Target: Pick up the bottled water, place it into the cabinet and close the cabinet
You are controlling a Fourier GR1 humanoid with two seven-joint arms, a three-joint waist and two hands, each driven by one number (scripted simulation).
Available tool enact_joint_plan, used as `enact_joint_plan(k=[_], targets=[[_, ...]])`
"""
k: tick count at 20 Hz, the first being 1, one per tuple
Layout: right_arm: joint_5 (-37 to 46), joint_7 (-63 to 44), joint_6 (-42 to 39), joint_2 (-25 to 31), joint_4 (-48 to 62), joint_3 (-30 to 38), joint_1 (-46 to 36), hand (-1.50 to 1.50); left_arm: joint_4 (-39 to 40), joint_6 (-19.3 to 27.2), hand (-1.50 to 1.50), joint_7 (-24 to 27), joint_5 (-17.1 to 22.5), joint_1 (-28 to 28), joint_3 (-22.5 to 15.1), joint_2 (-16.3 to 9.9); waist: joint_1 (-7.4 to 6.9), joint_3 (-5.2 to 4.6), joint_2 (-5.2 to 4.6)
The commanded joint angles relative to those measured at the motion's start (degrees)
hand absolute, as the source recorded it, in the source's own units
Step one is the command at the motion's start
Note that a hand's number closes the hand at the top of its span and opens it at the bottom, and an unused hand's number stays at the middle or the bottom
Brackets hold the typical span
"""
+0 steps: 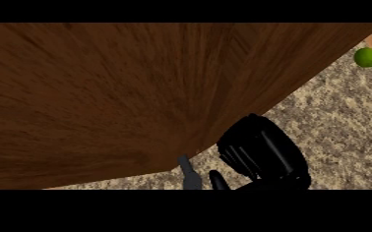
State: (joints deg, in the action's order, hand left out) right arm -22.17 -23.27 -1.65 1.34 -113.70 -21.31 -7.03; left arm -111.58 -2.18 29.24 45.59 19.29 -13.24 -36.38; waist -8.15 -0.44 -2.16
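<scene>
Your right hand (263, 153) presses, fingers curled and seemingly holding nothing, against the cabinet door (145, 98) at five o'clock, likely shutting it; green fruit (363, 57) at two o'clock.

The cabinet (131, 98), a broad panel of dark brown wood with streaked grain (its surface fills most of the view), slants from the upper right down to a corner at the lower middle, while the bottled water cannot be made out.
</scene>
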Motion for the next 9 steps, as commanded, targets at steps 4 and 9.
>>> enact_joint_plan(k=[4, 9], targets=[[-2.97, 1.56, 13.23, -1.31, 21.66, 5.50, -23.50, 1.50, 1.89, -1.13, -1.50, -0.55, 0.43, -1.14, 0.37, 0.00, 0.32, 0.26, 0.22], [-7.83, 5.61, 17.05, -1.32, 36.59, 7.47, -37.76, 1.50, 2.55, -2.05, -1.50, -0.85, 1.15, -1.43, 0.86, 0.15, 0.32, 0.33, 0.40]])
